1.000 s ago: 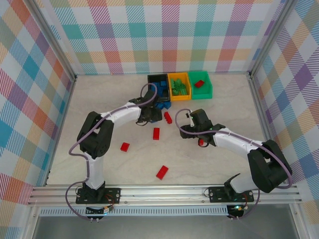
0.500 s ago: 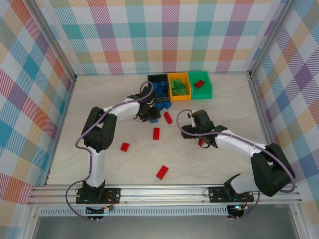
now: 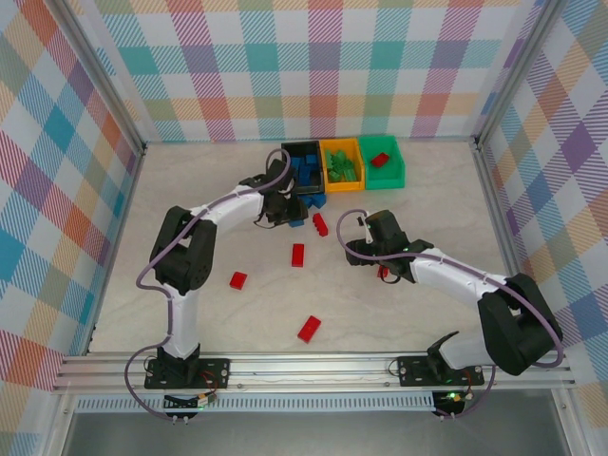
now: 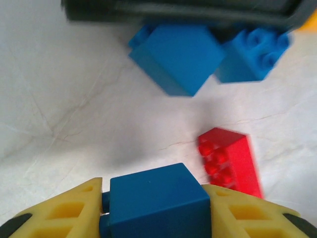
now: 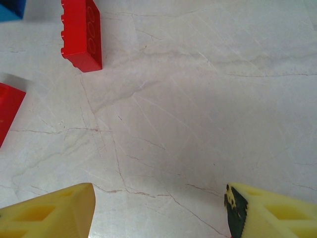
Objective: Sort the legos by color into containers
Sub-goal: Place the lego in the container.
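Note:
My left gripper (image 4: 154, 196) is shut on a blue lego (image 4: 157, 203), pinched between the yellow fingers just above the table. Ahead of it two more blue legos (image 4: 178, 57) (image 4: 252, 52) lie against the black container (image 4: 173, 10), and a red lego (image 4: 230, 161) lies to the right. From above, the left gripper (image 3: 283, 211) sits just in front of the black container (image 3: 302, 161), which holds blue legos. The orange container (image 3: 340, 163) holds green ones, and the green container (image 3: 382, 161) holds a red one. My right gripper (image 5: 161, 208) is open over bare table.
Red legos lie scattered on the table (image 3: 320, 224) (image 3: 298, 255) (image 3: 237, 280) (image 3: 309, 329); another (image 3: 383, 272) lies under the right arm. In the right wrist view a red lego (image 5: 81, 32) lies at the far left. Metal frame rails edge the table.
My left gripper has closed on the blue lego and drawn slightly toward the black container. The right arm has barely moved.

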You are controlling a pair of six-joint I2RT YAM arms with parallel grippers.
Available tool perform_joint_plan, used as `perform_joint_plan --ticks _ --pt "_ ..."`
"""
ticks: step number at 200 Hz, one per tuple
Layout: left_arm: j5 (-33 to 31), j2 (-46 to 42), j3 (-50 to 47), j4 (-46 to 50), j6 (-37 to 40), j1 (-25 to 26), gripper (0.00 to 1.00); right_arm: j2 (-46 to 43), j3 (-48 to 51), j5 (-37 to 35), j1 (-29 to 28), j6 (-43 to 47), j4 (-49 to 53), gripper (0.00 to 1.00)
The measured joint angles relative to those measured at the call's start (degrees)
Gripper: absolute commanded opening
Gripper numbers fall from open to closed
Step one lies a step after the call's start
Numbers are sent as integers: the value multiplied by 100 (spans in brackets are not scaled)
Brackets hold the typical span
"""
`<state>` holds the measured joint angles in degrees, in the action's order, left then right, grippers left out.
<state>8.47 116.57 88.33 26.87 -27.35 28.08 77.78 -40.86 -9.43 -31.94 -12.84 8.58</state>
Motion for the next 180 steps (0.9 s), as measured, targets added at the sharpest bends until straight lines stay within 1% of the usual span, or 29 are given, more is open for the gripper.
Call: perform_joint_plan --ticks 31,68,116,147,152,158,172,180 --pt "-13 -4 656 4 37 0 40 -181 59 -2 0 -17 4 70" --pt "0 264 1902 24 175 -61 40 -426 214 2 0 -74 9 70" --pt "247 1196 3512 140 164 -323 42 -828 474 44 0 -260 52 71" --pt "372 1696 3971 168 101 -487 44 -1019 546 114 0 -343 92 71" --pt "372 1759 3995 166 81 -509 45 -1045 557 125 0 -363 96 71" --pt "372 1818 4013 164 66 -538 49 -1071 568 133 0 -382 109 71" --pt "365 1908 4013 208 -20 -579 66 -1126 590 149 0 -428 149 71" --pt "345 1926 4000 236 -94 -597 73 -1150 597 153 0 -435 168 72"
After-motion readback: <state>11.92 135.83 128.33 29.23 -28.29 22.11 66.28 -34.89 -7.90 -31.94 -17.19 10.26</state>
